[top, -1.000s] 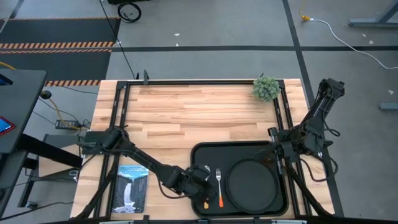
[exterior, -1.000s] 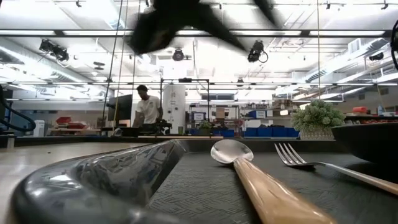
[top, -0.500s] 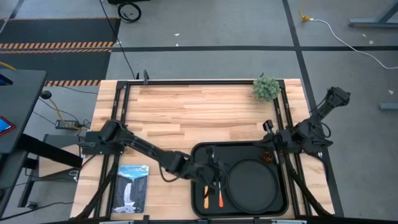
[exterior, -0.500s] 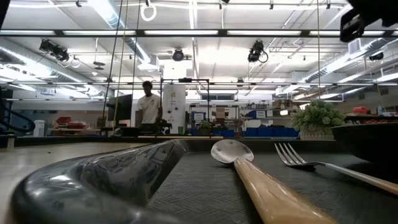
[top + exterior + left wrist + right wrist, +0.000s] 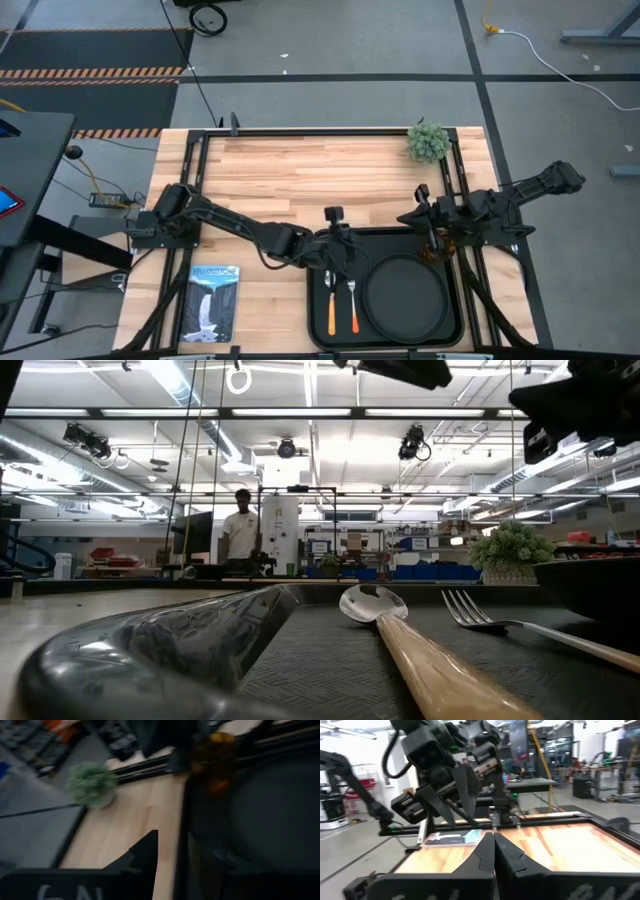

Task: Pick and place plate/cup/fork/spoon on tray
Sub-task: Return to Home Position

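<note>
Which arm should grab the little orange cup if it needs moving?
The right: its gripper hovers close by the small translucent amber cup at the black rectangular tray's far right corner; the left gripper is farther away.

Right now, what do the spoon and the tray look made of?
The spoon: shiny bowl mirroring the ceiling lights, likely polished metal; its glossy orange handle looks like varnished wood. The tray: black, glossy rim, finely textured floor, probably moulded plastic.

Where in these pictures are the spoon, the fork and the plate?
spoon (image 5: 331,315), high view, on its orange handle.
fork (image 5: 353,312), high view, on its orange handle.
plate (image 5: 405,296), high view, on its flat black centre.
</note>
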`<state>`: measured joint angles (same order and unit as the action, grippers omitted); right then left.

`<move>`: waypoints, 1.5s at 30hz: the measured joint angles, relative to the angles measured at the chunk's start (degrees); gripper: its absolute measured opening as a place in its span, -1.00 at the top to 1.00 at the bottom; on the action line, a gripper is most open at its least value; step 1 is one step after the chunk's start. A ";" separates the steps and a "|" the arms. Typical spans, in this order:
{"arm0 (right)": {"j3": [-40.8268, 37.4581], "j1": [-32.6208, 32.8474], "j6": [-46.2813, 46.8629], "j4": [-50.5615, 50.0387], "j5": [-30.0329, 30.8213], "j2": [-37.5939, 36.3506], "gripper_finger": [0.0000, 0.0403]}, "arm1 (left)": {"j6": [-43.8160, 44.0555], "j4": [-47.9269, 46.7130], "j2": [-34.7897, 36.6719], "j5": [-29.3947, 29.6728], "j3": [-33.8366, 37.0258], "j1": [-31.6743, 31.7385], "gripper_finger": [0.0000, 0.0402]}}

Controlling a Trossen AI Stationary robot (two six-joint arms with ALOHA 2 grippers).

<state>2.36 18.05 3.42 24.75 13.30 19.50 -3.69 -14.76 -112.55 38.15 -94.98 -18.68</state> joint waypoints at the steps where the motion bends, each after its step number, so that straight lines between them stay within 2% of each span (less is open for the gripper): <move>1: -0.45 -0.85 0.05 -0.10 -0.02 -0.48 1.00 | 0.01 -0.16 0.05 1.47 0.00 0.23 0.42; 6: -2.02 -4.83 0.64 -1.69 0.01 -3.09 1.00 | -0.06 -2.20 0.27 5.46 0.00 1.47 0.42; 12: -2.02 -7.33 2.57 -7.78 1.00 -5.94 1.00 | -9.38 -3.99 0.91 -3.78 0.02 3.71 0.42; 18: -2.02 -7.37 9.81 -14.32 11.31 -6.85 0.96 | -14.92 -6.13 4.47 -6.65 -1.14 4.52 0.42; 21: -2.02 -7.37 15.63 -16.03 16.22 -6.37 0.92 | -15.01 -3.15 6.69 -9.77 -1.22 4.69 0.42; 25: -2.02 -7.37 16.17 -15.45 16.57 -6.16 0.90 | -14.98 3.39 8.48 -11.37 -1.22 4.49 0.42; 28: -2.02 -7.37 15.94 -15.35 16.40 -6.16 0.90 | -13.07 10.05 8.69 -11.43 -1.25 4.32 0.42; 32: -2.02 -7.37 16.05 -14.85 16.17 -5.96 0.90 | -9.96 14.15 8.63 -11.47 -1.22 3.73 0.42; 36: -2.00 -7.37 16.00 -14.32 16.17 -5.87 0.90 | -7.47 13.75 8.63 -11.52 -1.22 2.89 0.42; 41: -2.00 -7.37 15.98 -13.90 16.17 -5.87 0.90 | 2.52 13.16 8.58 -11.61 -1.22 1.54 0.42; 45: -2.00 -7.37 15.96 -13.69 16.15 -5.86 0.90 | 4.55 13.61 8.99 -11.56 -1.20 1.29 0.42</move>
<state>0.36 10.68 19.38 11.06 29.45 13.64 0.86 -1.16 -103.56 26.59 -96.18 -17.39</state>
